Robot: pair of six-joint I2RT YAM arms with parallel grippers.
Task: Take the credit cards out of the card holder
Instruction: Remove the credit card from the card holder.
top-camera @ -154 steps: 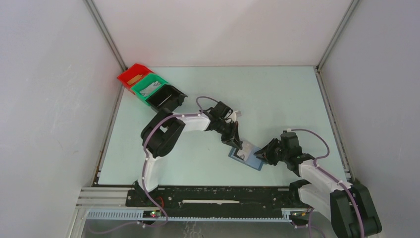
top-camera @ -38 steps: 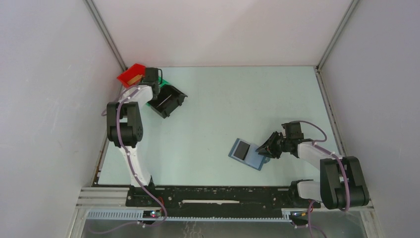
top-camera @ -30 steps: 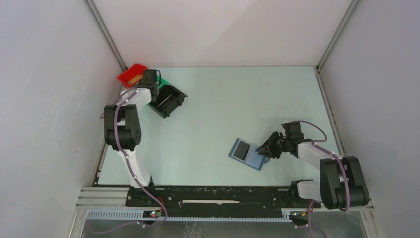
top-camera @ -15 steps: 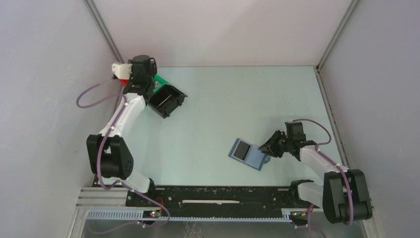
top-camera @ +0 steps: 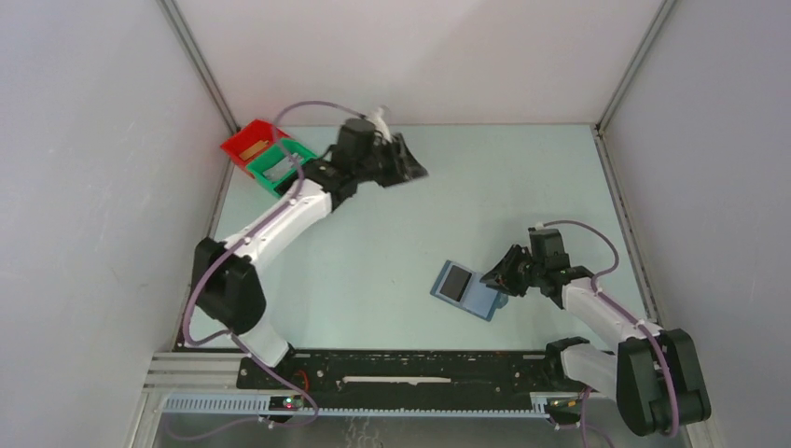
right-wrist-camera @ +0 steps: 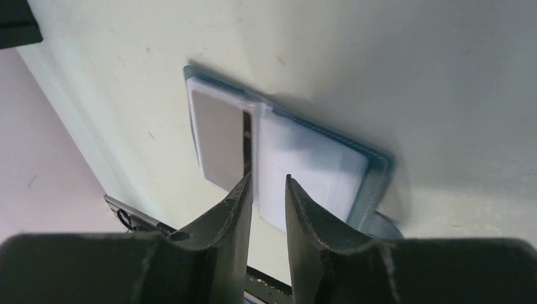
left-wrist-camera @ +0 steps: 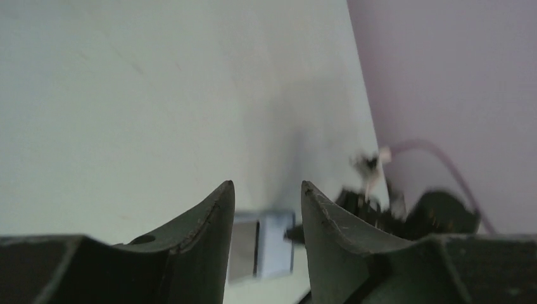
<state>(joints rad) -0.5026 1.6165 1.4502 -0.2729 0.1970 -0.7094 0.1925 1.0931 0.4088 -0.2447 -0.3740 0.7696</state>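
While the left arm stretches toward the far side of the surface (top-camera: 504,177), its claw (left-wrist-camera: 266,187) is raised, fingers apart, nothing between them. It sits just right of the red bin (top-camera: 266,126) and green bin (top-camera: 261,179) in the far-left corner, well apart from the card holder (top-camera: 480,299). The holder lies spread flat, near-right of centre, in front of the right arm. A dark card (top-camera: 455,282) sits in its left half; from the right wrist it reads grey-tan. The right half shows a pale pocket, and I can't tell whether there's a card in it. The right claw (right-wrist-camera: 266,180) is at the holder's right side, tips over the pale pocket next to the fold, with a narrow gap between the fingers and nothing visibly pinched. Can't tell if the tips touch the holder.
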